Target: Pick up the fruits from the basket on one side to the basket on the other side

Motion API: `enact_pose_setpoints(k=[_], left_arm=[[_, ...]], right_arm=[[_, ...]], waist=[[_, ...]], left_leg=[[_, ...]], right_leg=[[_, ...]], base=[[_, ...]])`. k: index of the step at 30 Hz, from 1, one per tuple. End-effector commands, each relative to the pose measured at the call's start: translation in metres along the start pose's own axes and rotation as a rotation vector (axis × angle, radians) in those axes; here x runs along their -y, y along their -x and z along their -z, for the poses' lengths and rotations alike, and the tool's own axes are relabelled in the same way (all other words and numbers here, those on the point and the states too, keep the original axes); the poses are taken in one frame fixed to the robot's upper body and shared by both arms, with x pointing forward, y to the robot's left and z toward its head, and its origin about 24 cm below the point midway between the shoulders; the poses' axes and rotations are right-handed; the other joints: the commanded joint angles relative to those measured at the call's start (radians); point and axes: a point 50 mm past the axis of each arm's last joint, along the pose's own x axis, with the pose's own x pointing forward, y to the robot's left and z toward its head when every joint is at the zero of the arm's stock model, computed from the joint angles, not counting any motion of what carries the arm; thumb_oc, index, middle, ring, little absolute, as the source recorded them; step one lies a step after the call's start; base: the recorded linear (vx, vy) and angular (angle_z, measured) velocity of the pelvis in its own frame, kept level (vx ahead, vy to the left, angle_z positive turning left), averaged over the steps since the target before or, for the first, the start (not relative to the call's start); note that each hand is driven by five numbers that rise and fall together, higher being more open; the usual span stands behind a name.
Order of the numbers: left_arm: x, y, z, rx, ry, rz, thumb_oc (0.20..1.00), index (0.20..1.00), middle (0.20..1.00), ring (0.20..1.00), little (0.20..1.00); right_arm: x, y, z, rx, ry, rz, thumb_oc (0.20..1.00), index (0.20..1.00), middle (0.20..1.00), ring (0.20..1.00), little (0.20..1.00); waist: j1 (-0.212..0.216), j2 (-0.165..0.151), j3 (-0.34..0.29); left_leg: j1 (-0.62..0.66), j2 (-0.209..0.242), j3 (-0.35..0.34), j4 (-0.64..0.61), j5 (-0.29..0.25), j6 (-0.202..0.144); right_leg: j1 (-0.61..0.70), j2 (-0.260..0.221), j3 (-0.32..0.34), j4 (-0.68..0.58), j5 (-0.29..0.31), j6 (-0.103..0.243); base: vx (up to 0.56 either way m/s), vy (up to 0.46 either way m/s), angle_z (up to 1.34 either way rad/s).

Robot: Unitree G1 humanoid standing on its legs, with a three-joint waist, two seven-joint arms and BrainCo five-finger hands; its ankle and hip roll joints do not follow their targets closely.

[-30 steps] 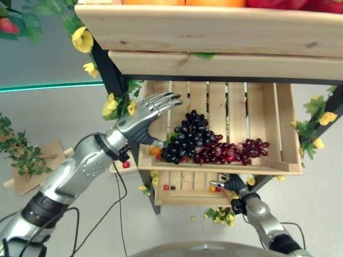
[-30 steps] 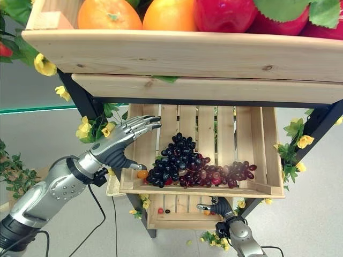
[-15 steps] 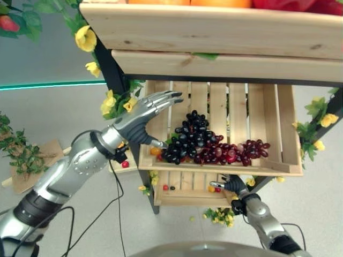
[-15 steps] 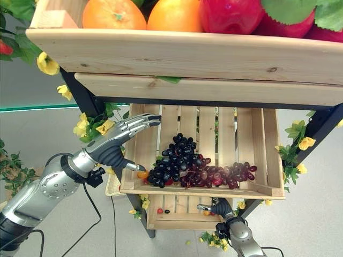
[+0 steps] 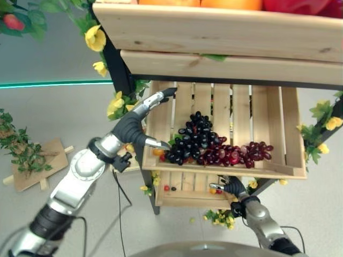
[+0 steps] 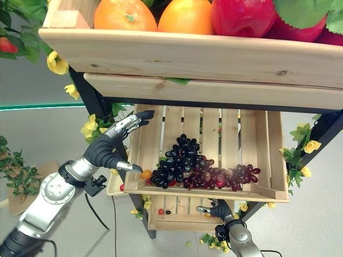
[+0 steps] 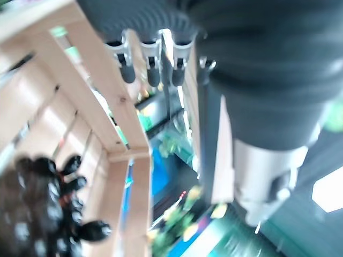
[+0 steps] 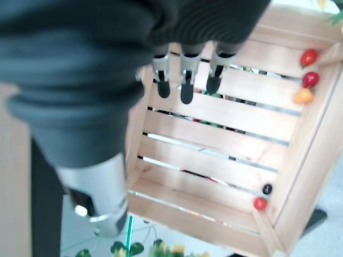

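Two grape bunches sit in the middle crate (image 5: 289, 128), ungrasped. Left hand (image 5: 140, 123), fingers straight, has shifted toward its 9 o'clock wall; right hand (image 6: 218, 210) hangs relaxed below.

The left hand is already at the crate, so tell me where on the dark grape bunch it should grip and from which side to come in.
Take the dark grape bunch at its piled peak, probably from above and from the robot's left, where the open left hand hangs over the middle crate wall. The heap rises to a point there, the shelf board overhangs the back, and red grapes crowd its right.
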Motion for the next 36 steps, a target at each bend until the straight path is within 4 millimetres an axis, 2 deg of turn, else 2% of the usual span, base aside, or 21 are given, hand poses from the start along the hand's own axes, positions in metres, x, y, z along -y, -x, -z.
enact_pose_setpoints(k=[1,3,4,7,17,31,36], left_arm=[[-0.003,-0.003,0.0,0.056,0.233,0.018,1.0,1.0,1.0,1.0,1.0],[0.003,-0.003,0.004,0.052,0.291,0.035,1.0,1.0,1.0,1.0,1.0],[0.015,-0.003,0.013,0.029,0.416,0.069,1.0,1.0,1.0,1.0,1.0],[0.024,-0.003,0.018,-0.002,0.49,0.118,1.0,1.0,1.0,1.0,1.0],[0.029,-0.003,0.019,-0.035,0.527,0.191,1.0,1.0,1.0,1.0,1.0],[0.024,0.002,0.014,-0.036,0.537,0.194,1.0,1.0,1.0,1.0,1.0],[0.013,0.015,0.015,-0.061,0.524,0.129,1.0,1.0,1.0,1.0,1.0]], right_arm=[[0.005,-0.011,-0.034,0.167,-0.057,0.024,1.0,1.0,1.0,1.0,1.0],[0.005,-0.011,-0.034,0.167,-0.054,0.021,1.0,1.0,1.0,1.0,1.0],[0.004,-0.012,-0.034,0.169,-0.051,0.015,1.0,1.0,1.0,1.0,1.0],[0.003,-0.013,-0.036,0.175,-0.046,0.01,1.0,1.0,1.0,1.0,1.0],[0.002,-0.012,-0.033,0.169,-0.041,-0.003,1.0,1.0,1.0,1.0,1.0],[0.003,-0.011,-0.031,0.165,-0.047,-0.001,1.0,1.0,1.0,1.0,1.0],[0.005,-0.009,-0.03,0.164,-0.054,0.005,1.0,1.0,1.0,1.0,1.0]], waist=[[0.008,-0.045,-0.001],[0.008,-0.044,0.0],[0.007,-0.043,0.002],[0.005,-0.042,0.005],[-0.003,-0.04,0.005],[-0.003,-0.041,0.004],[0.002,-0.041,0.006]], left_leg=[[0.028,-0.044,-0.003,0.024,-0.082,0.063],[0.027,-0.045,-0.003,0.026,-0.083,0.065],[0.025,-0.045,-0.002,0.029,-0.084,0.067],[0.026,-0.045,0.001,0.032,-0.086,0.067],[0.03,-0.042,0.002,0.031,-0.086,0.066],[0.029,-0.04,0.004,0.027,-0.082,0.064],[0.025,-0.04,0.006,0.027,-0.078,0.064]], right_leg=[[0.029,-0.057,-0.023,0.053,-0.083,0.082],[0.029,-0.057,-0.022,0.053,-0.083,0.082],[0.027,-0.057,-0.019,0.056,-0.084,0.082],[0.025,-0.057,-0.016,0.06,-0.086,0.082],[0.023,-0.056,-0.015,0.065,-0.089,0.082],[0.021,-0.054,-0.012,0.064,-0.085,0.084],[0.017,-0.055,-0.013,0.063,-0.081,0.085]], base=[[0.0,0.0,0.0],[0.0,0.0,0.0],[0.0,0.0,0.0],[0.0,0.0,0.0],[0.0,0.0,0.0],[0.0,0.0,0.0],[0.0,0.0,0.0]])
